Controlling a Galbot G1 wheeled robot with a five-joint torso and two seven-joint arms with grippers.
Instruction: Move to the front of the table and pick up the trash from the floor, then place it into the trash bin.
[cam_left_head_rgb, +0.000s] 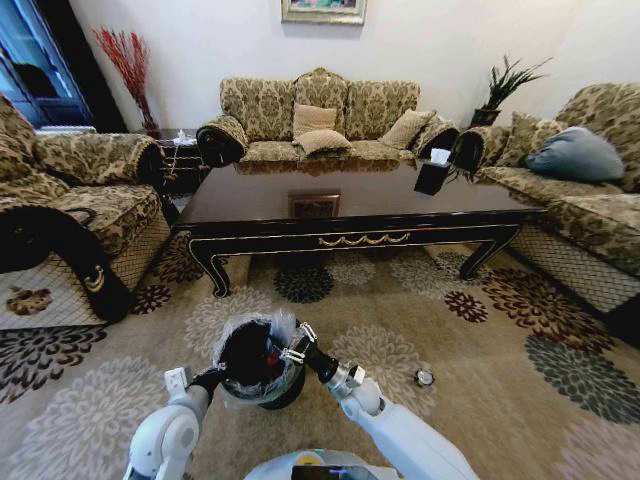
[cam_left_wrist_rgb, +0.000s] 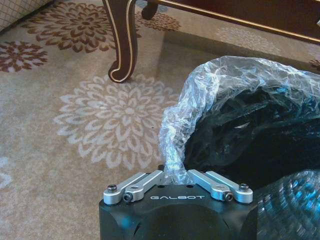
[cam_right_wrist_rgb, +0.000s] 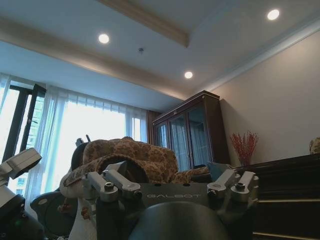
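The trash bin (cam_left_head_rgb: 258, 362), black with a crinkled translucent liner (cam_left_wrist_rgb: 200, 95), stands on the carpet just in front of me. My left gripper (cam_left_wrist_rgb: 176, 179) is shut on the liner at the bin's left rim. My right gripper (cam_left_head_rgb: 297, 345) hovers over the bin's right rim, open, with nothing between its fingers. The bin's inside is dark. A small whitish scrap of trash (cam_left_head_rgb: 424, 377) lies on the carpet to the right of my right arm. The long dark table (cam_left_head_rgb: 360, 205) stands beyond the bin, and its curved leg (cam_left_wrist_rgb: 122, 45) shows in the left wrist view.
Patterned sofas flank the table on the left (cam_left_head_rgb: 70, 215), behind (cam_left_head_rgb: 320, 115) and on the right (cam_left_head_rgb: 570, 190). A black tissue box (cam_left_head_rgb: 433, 175) sits on the table's right end. Flowered carpet (cam_left_head_rgb: 400, 300) stretches between the table and me.
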